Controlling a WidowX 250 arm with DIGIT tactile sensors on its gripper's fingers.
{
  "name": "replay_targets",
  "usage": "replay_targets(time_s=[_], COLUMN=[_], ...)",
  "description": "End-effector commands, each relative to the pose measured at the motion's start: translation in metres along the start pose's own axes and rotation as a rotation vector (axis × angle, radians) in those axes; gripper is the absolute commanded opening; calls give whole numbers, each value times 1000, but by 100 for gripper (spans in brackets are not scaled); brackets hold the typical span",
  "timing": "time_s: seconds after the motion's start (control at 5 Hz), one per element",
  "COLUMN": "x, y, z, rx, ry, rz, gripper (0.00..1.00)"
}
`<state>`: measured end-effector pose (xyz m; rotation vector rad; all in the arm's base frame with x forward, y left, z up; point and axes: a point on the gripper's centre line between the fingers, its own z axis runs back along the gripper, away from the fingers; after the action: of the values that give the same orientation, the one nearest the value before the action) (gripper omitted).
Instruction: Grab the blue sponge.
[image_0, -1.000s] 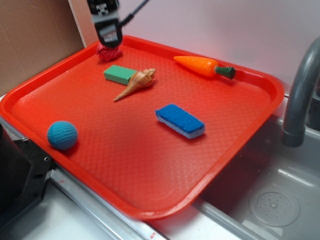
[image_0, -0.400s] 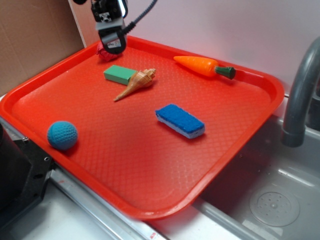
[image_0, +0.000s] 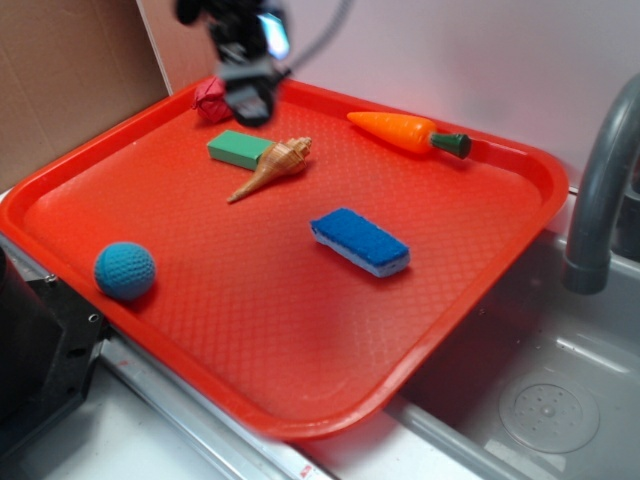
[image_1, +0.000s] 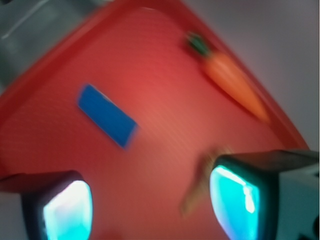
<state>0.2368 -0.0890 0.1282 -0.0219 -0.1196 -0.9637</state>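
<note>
Fingers (image_1: 240, 197) shifted right; blue sponge (image_0: 360, 242) well apart, untouched.

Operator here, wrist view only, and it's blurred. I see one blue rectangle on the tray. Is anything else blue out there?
Observer: Yes. A round blue ball sits by the tray's near rim. Your rectangle is the blue sponge.
Operator: Where's the tool?
Observer: The tool hovers near the tray's back edge, just beyond a green block.
Operator: Anything touching the sponge?
Observer: No, it lies alone on bare tray.
</note>
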Motion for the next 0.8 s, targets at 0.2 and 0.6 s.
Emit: replay_targets(time_s=[0.2, 0.6], x=[21, 9], y=[-23, -23], z=[-50, -80], rx=[-9, -37], ry=[55, 72], rz=[-498, -552], gripper=[100, 100])
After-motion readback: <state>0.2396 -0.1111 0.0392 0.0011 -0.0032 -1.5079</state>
